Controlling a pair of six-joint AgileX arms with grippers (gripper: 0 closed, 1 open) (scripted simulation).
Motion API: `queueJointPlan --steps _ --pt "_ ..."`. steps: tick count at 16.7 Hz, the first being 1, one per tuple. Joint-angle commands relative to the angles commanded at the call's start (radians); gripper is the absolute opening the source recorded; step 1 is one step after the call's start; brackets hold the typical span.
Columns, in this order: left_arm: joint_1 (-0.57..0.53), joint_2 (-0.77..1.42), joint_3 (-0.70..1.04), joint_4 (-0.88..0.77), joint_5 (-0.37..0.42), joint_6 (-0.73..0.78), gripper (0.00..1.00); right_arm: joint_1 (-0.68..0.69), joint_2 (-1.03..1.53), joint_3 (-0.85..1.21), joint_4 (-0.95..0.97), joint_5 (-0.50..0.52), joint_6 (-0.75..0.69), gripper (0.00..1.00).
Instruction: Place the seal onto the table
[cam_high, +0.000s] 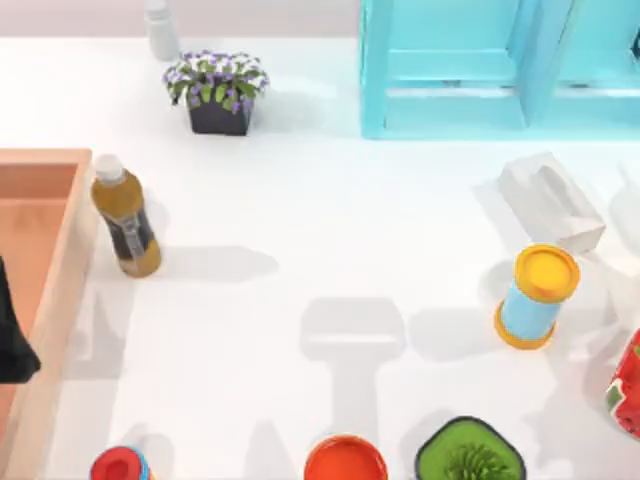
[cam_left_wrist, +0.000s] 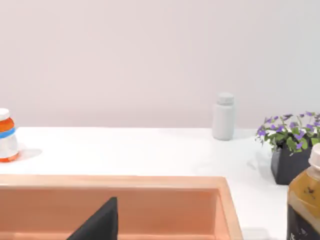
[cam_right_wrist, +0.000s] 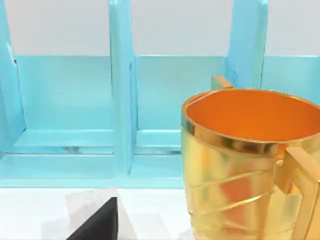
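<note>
Our left claw (cam_high: 14, 335) hangs over the wooden tray (cam_high: 68, 235) at the tabletop's left side. A dark wedge of it shows against the tray's inner wall in the left wrist view, and we cannot tell whether it is open or closed. We cannot tell where the seal sits either. Our guess is that it lies under the claw, inside the tray or already in its grip. So we judge this the pick-up or lift-out stage, with the placing not yet done. To do it well, we lift straight up until the black base would clear the raised rim beside the claw. Only then do we swing outward. Just past that rim stands the brown bottle (cam_high: 125, 225), so we pass wide of it. Beyond it lies a bare stretch of tabletop (cam_high: 300, 215), which looks like the safest landing spot. We lower there with the base flat and let go only once it rests. Farther off are the flower pot (cam_high: 218, 95) and a white bottle (cam_high: 160, 30), well out of our path. Our right claw (cam_right_wrist: 97, 222) waits idle beside a gold cup (cam_right_wrist: 240, 165), its state unclear.
</note>
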Motion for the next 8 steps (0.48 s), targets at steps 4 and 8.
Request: queueJointPlan --steps 4,8 --pt "0.008 0.034 0.032 -0.032 0.001 0.012 1.00 0.000 0.000 0.000 0.000 0.000 0.000 1.00" --pt "0.054 0.223 0.216 -0.214 0.005 0.068 1.00 0.000 0.000 0.000 0.000 0.000 0.000 1.00"
